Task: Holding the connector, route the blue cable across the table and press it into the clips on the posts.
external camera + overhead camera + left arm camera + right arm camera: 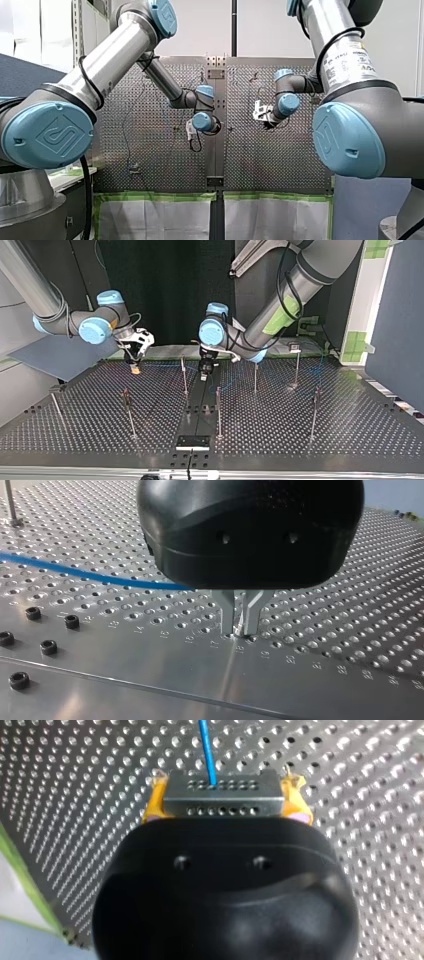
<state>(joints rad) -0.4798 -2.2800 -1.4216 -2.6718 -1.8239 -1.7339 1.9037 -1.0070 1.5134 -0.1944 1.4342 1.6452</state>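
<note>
Ahead of my left gripper (240, 632), the blue cable (85, 573) lies low over the perforated table and disappears behind the black gripper body. Its metal fingers (229, 615) stand nearly together, tips down on the plate; no cable shows between them. My right gripper (225, 807) is shut on the grey metal connector (222, 800), held across its yellow pads (156, 802), and the cable (206, 750) leaves the connector's far face. In the top view my right gripper (134, 367) hangs just above the table at the left, and my left gripper (204, 372) is near the middle.
Thin upright posts stand across the table, among them one (184, 375) beside my left gripper, another (255, 377) to its right, and one (218, 412) nearer the camera. Black bolt heads (49, 646) sit beside my left gripper. Green-taped sheets (155, 215) hang at the front view's bottom.
</note>
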